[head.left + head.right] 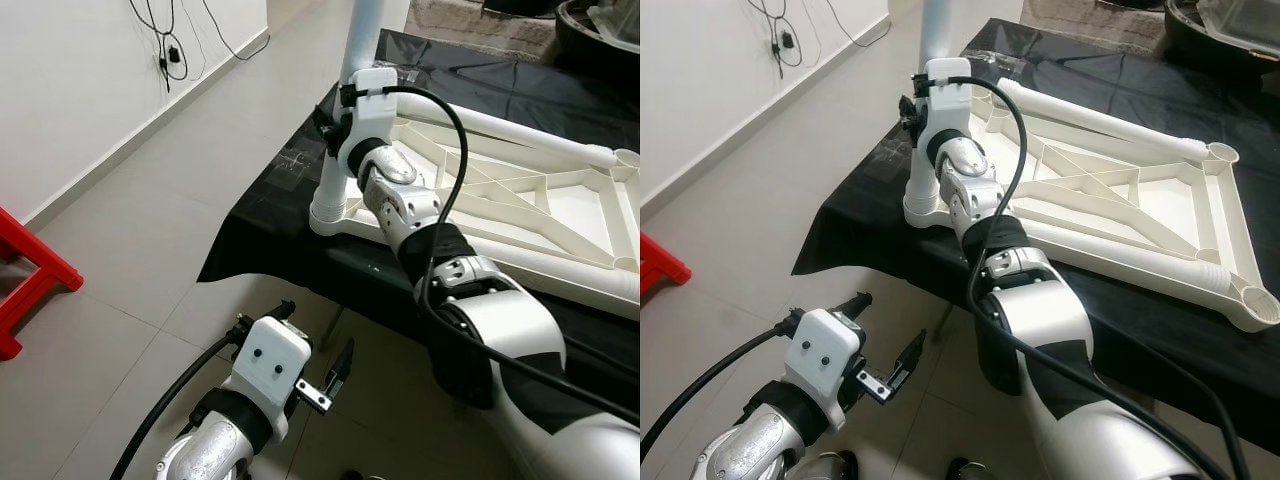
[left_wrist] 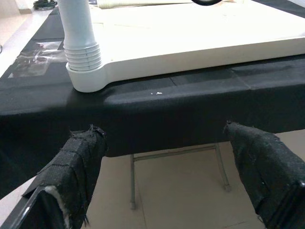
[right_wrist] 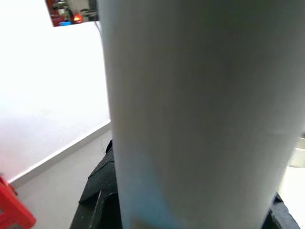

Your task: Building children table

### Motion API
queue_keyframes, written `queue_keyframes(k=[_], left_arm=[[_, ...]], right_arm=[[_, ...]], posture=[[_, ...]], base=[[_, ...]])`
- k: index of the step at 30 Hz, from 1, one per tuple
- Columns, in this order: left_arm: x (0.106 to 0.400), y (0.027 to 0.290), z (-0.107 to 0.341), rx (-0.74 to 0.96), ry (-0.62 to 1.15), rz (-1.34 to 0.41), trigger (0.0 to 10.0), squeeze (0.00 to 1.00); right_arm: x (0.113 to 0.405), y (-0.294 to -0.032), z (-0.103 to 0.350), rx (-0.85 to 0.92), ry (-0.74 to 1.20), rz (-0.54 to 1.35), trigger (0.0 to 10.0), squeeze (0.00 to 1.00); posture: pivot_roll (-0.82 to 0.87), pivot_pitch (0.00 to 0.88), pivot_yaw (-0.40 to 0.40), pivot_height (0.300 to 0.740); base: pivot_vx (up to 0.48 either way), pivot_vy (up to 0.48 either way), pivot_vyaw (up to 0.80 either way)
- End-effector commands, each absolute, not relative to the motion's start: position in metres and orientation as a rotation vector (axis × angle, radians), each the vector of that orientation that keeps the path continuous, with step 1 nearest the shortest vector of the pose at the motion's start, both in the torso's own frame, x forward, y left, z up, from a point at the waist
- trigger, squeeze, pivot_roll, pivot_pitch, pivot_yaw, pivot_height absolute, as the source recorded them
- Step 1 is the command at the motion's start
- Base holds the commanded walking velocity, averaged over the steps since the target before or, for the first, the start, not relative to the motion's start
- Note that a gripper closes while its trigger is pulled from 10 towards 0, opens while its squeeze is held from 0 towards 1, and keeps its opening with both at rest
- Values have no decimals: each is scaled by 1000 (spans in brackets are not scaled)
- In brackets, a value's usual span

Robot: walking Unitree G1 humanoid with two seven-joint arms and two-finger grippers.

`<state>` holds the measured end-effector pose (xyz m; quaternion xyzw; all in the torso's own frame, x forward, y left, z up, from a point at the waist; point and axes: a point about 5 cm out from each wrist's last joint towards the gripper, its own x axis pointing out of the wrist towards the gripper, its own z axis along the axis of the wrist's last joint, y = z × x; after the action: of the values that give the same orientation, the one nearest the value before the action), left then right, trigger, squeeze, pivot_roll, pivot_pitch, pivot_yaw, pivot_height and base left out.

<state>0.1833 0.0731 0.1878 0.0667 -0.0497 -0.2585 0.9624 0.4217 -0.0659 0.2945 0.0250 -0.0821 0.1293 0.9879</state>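
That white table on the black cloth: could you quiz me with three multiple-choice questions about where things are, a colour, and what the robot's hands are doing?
1. Where does the upright white leg stand?
A. in a corner socket of the upturned tabletop
B. on the floor
C. on the red stool

2. What colour is the cloth under the tabletop?
A. blue
B. black
C. green

3. What is the right hand doing?
A. hanging idle
B. gripping the leg
C. lifting the cloth

Answers: 1 A, its ribbed base sits in the corner; 2 B, plainly black; 3 B, it is closed on the leg, while the left hand hangs open below.
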Motion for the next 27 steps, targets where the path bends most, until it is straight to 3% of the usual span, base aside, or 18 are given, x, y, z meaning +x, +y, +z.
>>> queue_keyframes(k=[1,25,27], left_arm=[[183,73,183,141,-81,-534,10000,0],[186,73,180,145,-89,-543,10000,0],[187,72,179,147,-92,-544,10000,0]], right_arm=[[422,-79,235,48,42,168,10000,0],[410,-66,227,-6,-108,-64,10000,0],[407,-60,225,-20,-73,-188,10000,0]], posture=[[244,226,-81,740],[235,193,-75,740],[238,180,-77,740]], base=[[0,0,0],[0,0,0],[0,0,0]])
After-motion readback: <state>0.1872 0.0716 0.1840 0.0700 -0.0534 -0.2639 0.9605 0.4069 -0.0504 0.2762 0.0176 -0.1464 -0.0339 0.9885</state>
